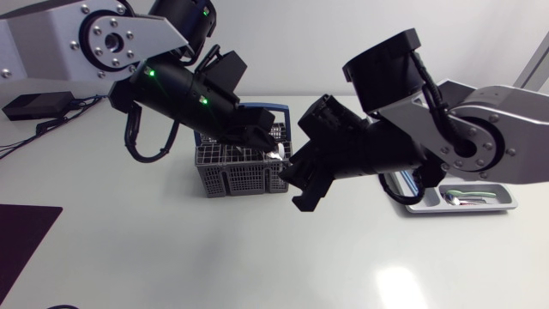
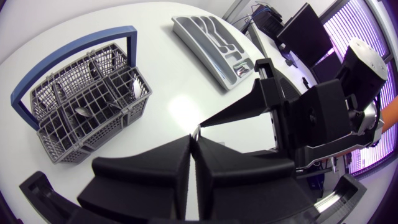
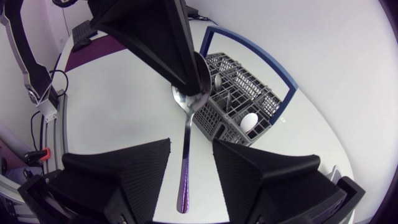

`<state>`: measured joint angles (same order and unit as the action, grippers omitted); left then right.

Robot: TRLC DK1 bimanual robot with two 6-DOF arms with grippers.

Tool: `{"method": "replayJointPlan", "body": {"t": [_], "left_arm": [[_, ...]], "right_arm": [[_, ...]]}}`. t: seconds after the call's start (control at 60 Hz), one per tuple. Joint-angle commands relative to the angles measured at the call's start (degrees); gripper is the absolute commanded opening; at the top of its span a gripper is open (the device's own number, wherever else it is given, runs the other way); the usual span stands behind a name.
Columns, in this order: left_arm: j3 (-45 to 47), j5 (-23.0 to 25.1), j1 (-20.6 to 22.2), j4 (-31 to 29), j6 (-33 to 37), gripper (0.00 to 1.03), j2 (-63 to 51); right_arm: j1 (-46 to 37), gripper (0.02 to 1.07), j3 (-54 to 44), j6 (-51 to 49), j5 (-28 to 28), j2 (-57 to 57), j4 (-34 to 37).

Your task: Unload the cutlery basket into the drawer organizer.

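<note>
Shiny steel spoon [image 3: 186,146], bowl clenched in left gripper [image 2: 194,139], handle pointing 4 o'clock between released right gripper [image 3: 191,144] fingers, near grey mesh cutlery basket [image 1: 240,169]

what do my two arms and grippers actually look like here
Both arms have silver-grey links with black round joints. The left arm has a black forearm with small green lights and a looping black cable; the right arm also carries black cables. The left gripper and right gripper are matte black, with broad wedge-shaped fingers.
</note>
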<state>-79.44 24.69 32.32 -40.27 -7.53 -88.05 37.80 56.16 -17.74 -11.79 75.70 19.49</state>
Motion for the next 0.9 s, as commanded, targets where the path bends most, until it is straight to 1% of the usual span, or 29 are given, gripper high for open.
{"method": "replayJointPlan", "body": {"t": [0.0, 0.167, 0.217, 0.283, 0.35, 0.483, 0.583, 0.617, 0.767, 0.883], "left_arm": [[-1.9, 0.8, 0.1, -0.4, -1.0, 0.04, -1.3], [-1.8, 0.8, 0.1, -0.5, -1.0, 0.04, -1.2], [-1.8, 0.8, 0.1, -0.6, -1.0, 0.04, -1.2], [-1.8, 0.8, 0.0, -0.7, -1.0, 0.04, -1.2], [-1.8, 0.8, 0.0, -0.7, -1.0, 0.04, -1.1], [-1.8, 0.8, -0.1, -0.7, -1.0, 0.04, -0.9], [-1.8, 1.2, -0.1, -0.7, -1.0, 0.04, -0.6], [-1.8, 1.3, -0.2, -0.7, -1.0, 0.04, -0.5], [-1.7, 1.3, -0.5, -0.8, -1.1, 0.04, 0.1], [-1.7, 1.6, -0.6, -0.9, -1.1, 0.14, 0.5]], "right_arm": [[0.7, 0.39, 2.0, 1.7, 0.6, 1.2, -0.5], [0.8, 0.37, 2.5, 1.6, 1.3, 2.1, -0.6], [0.8, 0.28, 2.7, 1.6, 1.4, 2.3, -0.6], [0.8, 0.22, 2.7, 1.6, 1.5, 2.6, -0.5], [0.8, 0.21, 2.5, 1.5, 1.5, 2.8, -0.4], [1.0, 0.13, 2.4, 1.2, 0.9, 2.7, -0.1], [1.1, 0.11, 2.2, 1.1, 0.2, 2.6, 0.1], [1.1, 0.08, 2.2, 1.0, -0.4, 2.6, 0.1], [1.1, 0.08, 2.1, 1.0, -1.2, 2.6, 0.9], [1.2, 0.08, 1.8, 1.0, -1.7, 2.3, 0.9]]}}
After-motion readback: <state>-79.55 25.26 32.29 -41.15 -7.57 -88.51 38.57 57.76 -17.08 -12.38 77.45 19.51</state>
